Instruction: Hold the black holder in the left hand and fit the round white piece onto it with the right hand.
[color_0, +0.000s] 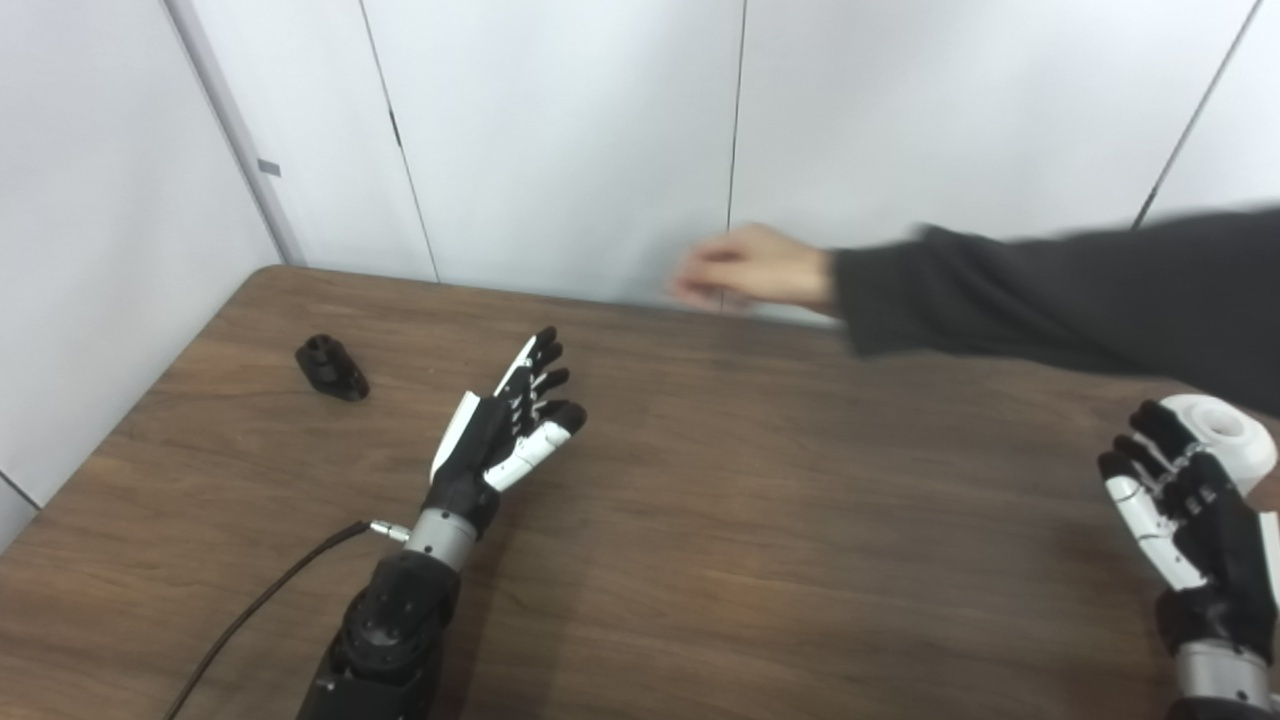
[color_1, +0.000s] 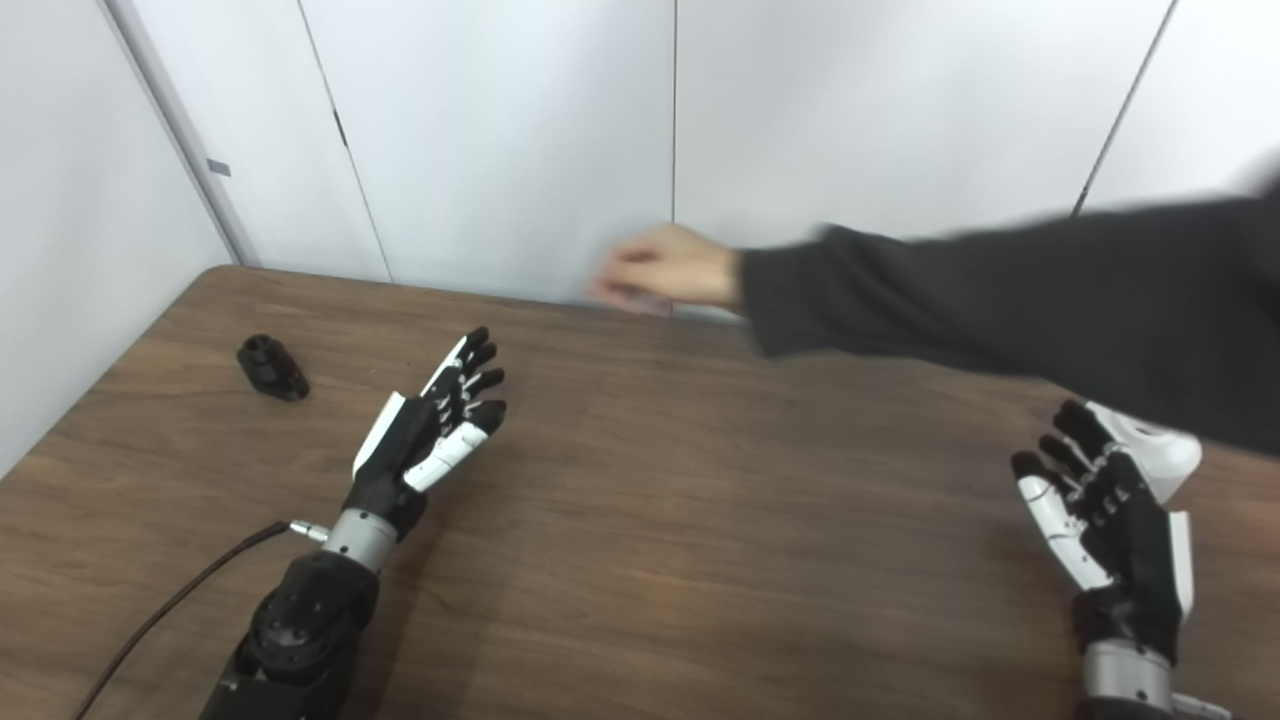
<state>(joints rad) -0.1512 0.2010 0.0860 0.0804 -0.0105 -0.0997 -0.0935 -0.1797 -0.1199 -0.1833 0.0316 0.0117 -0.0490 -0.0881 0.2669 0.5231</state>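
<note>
The black holder (color_0: 332, 368) lies on the brown worktop (color_0: 700, 520) near its far left corner, apart from the left hand (color_0: 505, 425), which rests nearby with fingers spread, holding nothing. The round white piece (color_0: 1222, 428) sits at the right edge, just behind the right hand (color_0: 1180, 510), also spread and empty. A person's blurred hand (color_0: 755, 268) in a dark sleeve (color_0: 1050, 295) reaches across the far side.
</note>
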